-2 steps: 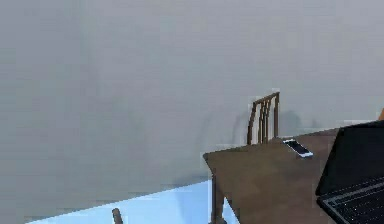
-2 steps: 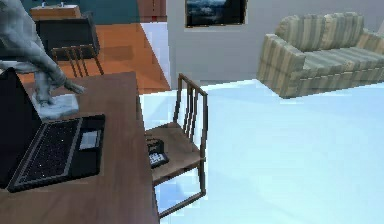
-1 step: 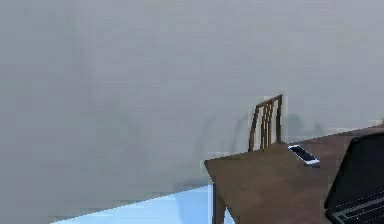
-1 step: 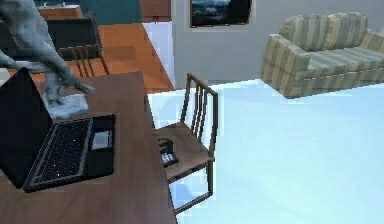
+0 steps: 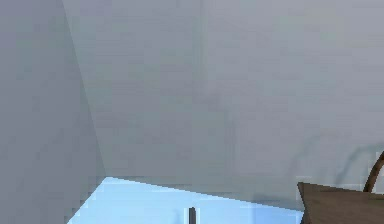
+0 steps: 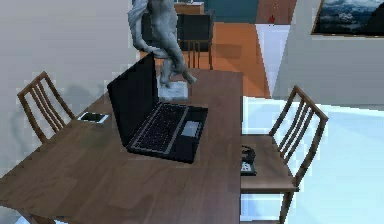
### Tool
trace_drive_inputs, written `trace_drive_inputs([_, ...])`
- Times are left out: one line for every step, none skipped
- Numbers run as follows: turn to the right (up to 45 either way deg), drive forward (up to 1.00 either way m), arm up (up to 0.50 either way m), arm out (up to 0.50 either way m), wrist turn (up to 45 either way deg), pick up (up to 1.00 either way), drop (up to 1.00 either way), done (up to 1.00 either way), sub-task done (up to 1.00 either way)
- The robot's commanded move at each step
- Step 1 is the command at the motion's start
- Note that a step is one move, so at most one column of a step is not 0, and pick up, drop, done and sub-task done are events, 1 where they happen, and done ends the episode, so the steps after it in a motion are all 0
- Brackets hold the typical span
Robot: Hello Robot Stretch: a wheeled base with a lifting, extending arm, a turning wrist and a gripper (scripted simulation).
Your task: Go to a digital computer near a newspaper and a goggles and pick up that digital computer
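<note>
Claw: state, I cannot tell.

1. Laptop [image 6: 160,115] — lid up, screen dark, black keyboard facing the arm side view's lower right. It stands on the table, about the middle of the top.
2. Table [image 6: 70,175] — long, dark wood, running away up the arm side view.
3. Flat white thing [image 6: 93,118] — lies on the table just left of the laptop's lid, apart from it.
4. Statue [image 6: 160,40] — a grey figure on a pale base, on the table just behind the laptop.
5. Left chair [image 6: 42,105] — wooden, slatted back, at the table's left edge.
6. Right chair [image 6: 290,135] — same make, at the table's right edge. On its seat lies a small dark thing [image 6: 247,165] that I cannot name.
7. Dark chair [image 6: 195,35] — past the table's far end, on orange floor.
8. Framed picture [image 6: 350,15] — on the wall at upper right.
9. In the forward view I see grey walls meeting in a corner, a pale blue surface [image 5: 140,205] below them, and a brown wooden corner [image 5: 335,205] at lower right.
</note>
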Motion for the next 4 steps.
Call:
trace_drive_inputs([0.0,0.00,0.50,0.00,0.0,0.00,0.00,0.00,0.00])
trace_drive_inputs([0.0,0.00,0.34,0.00,0.0,0.00,0.00,0.00,0.00])
trace_drive_inputs([0.0,0.00,0.00,0.32,0.0,0.00,0.00,0.00,0.00])
trace_drive_inputs([0.0,0.00,0.00,0.00,45.0,0.00,0.00,0.00,0.00])
